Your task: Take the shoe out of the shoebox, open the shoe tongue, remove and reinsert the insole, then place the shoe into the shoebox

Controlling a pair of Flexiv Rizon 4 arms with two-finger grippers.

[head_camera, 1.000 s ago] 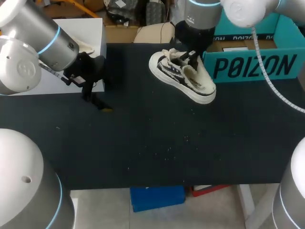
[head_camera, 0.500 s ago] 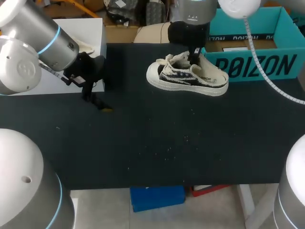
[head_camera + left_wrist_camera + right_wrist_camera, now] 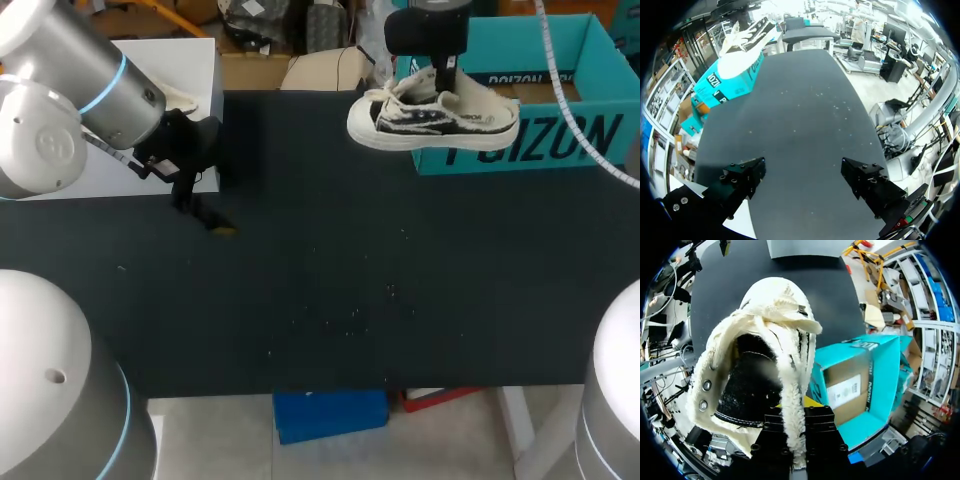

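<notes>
Up over the far side of the black desk (image 3: 330, 300), the cream-and-black canvas sneaker (image 3: 435, 120) hangs in the air, toe pointing left, by the front left corner of the open teal cardboard shoebox (image 3: 570, 140). And the right claw (image 3: 794, 412) has it, pinching the frayed cream rim of its opening. Over at the desk's left edge, the left claw (image 3: 805, 180) gapes wide, holding nothing.

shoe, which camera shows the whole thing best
The head view: the whole shoe shows side-on, lifted before the teal box. The right wrist view shows it from above, its fuzzy collar pinched in the right jaws. The left wrist view shows it small and far off.
</notes>
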